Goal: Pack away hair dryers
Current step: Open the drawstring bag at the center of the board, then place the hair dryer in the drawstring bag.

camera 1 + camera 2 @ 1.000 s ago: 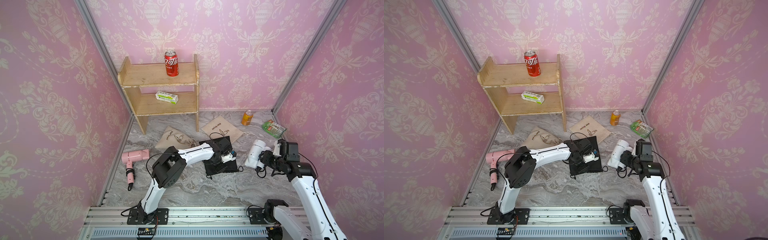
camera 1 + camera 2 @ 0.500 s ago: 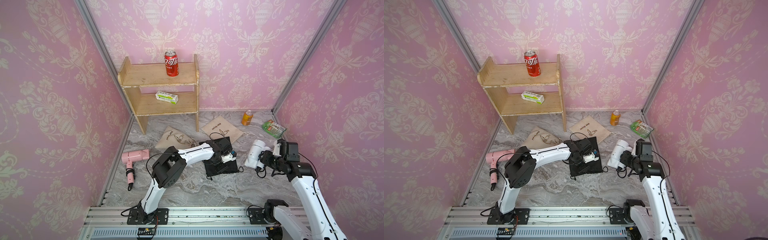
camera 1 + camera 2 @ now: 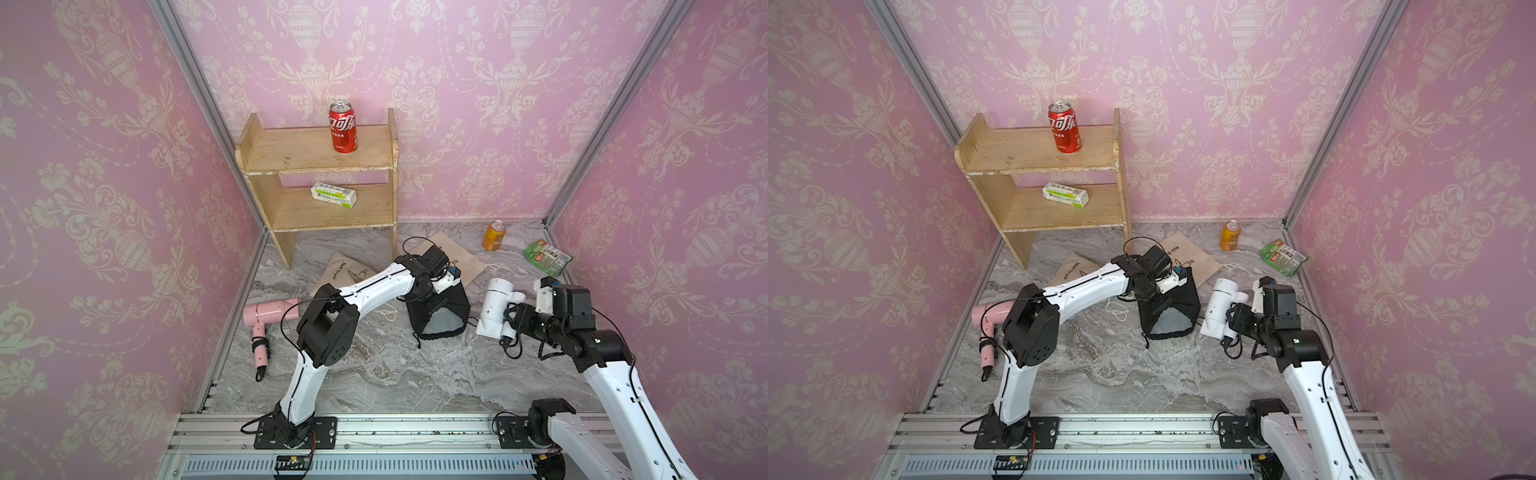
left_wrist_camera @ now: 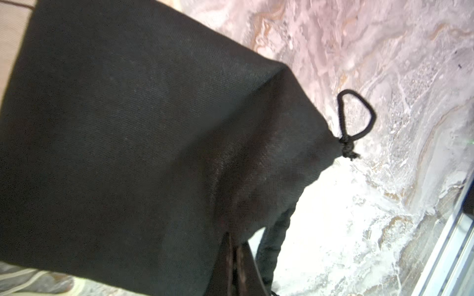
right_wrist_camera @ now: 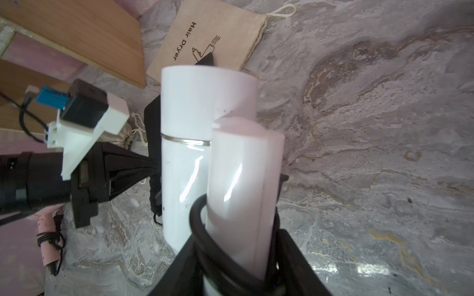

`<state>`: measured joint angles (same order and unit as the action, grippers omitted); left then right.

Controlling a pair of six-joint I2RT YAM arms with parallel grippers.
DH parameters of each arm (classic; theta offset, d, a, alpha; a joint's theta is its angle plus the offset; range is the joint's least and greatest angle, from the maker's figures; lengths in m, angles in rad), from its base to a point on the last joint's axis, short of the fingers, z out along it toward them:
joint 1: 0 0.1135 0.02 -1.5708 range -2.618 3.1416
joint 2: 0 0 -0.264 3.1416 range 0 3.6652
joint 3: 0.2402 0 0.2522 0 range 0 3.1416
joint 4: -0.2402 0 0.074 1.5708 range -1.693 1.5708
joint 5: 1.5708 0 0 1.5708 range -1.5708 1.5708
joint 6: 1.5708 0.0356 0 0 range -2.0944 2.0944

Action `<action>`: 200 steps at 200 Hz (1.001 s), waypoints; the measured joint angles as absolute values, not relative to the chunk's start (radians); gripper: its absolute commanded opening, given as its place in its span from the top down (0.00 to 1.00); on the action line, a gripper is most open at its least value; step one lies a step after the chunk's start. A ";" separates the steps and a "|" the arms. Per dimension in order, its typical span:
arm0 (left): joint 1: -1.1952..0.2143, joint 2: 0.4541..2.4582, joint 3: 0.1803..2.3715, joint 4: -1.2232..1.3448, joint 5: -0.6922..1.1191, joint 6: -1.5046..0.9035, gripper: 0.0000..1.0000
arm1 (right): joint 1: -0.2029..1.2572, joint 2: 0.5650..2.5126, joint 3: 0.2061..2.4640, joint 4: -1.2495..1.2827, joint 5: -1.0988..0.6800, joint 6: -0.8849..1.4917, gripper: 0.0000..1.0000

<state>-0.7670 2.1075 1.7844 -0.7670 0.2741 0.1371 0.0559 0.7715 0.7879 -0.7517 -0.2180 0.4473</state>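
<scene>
only the left beige pouch looks packed yet: the pink dryer (image 3: 270, 311) lies loose by the left wall and the other beige pouch lies flat. the left gripper (image 4: 234, 243) pinches the black pouch (image 3: 440, 307) at its rim, mouth propped open. just beside it, the right gripper (image 3: 512, 321) clamps the white dryer (image 3: 494, 307) by its folded handle, barrel running front-to-back with the free end toward the back wall.

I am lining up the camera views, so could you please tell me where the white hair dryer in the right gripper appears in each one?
Both top views: the white hair dryer sits right of centre, just right of the black pouch.
Left wrist view: absent; the pouch fills most of it.
Right wrist view: close up, filling the middle.
Shared landmark: the black pouch.
</scene>
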 measured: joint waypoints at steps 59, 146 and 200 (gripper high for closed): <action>-0.770 2.112 1.920 -0.794 0.275 0.117 1.00 | 0.168 0.691 0.715 -0.797 -0.257 0.469 0.71; -0.770 2.144 1.985 -0.827 0.278 0.106 1.00 | 0.427 0.815 0.672 -0.750 -0.224 0.521 0.68; -0.770 2.144 1.979 -0.826 0.291 0.093 1.00 | 0.480 0.965 0.719 -0.716 -0.181 0.520 0.65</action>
<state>-0.7704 2.1441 1.9785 -0.8265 0.2909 0.0933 0.4805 0.9653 0.7189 -0.7162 -0.1814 0.5201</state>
